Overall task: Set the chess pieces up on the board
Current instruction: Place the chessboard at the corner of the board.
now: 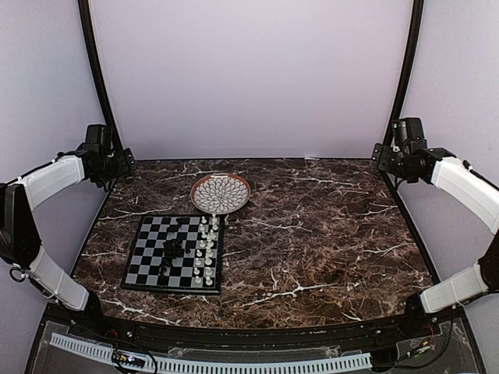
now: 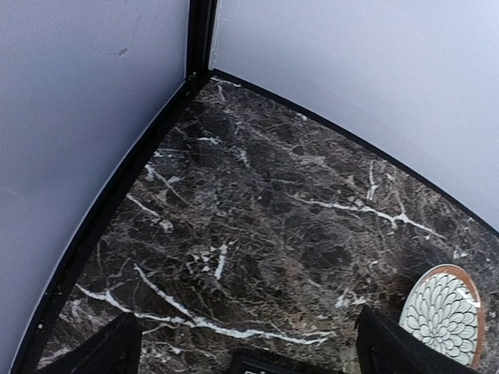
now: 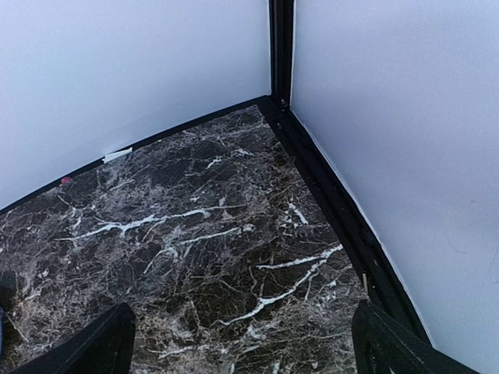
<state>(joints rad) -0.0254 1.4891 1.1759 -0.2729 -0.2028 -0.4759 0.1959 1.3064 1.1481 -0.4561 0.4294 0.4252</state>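
Left gripper, right gripper spread, empty, far from board; white pieces on board's right half, black bunched mid-board; plate just behind.

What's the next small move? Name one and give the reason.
Probably swing the left gripper over the board toward the black pieces clumped mid-board. That gripper is open, empty and parked at the far-left corner, on the board's side of the table. The white pieces stand in two files along the board's right side, while the black ones look out of place.
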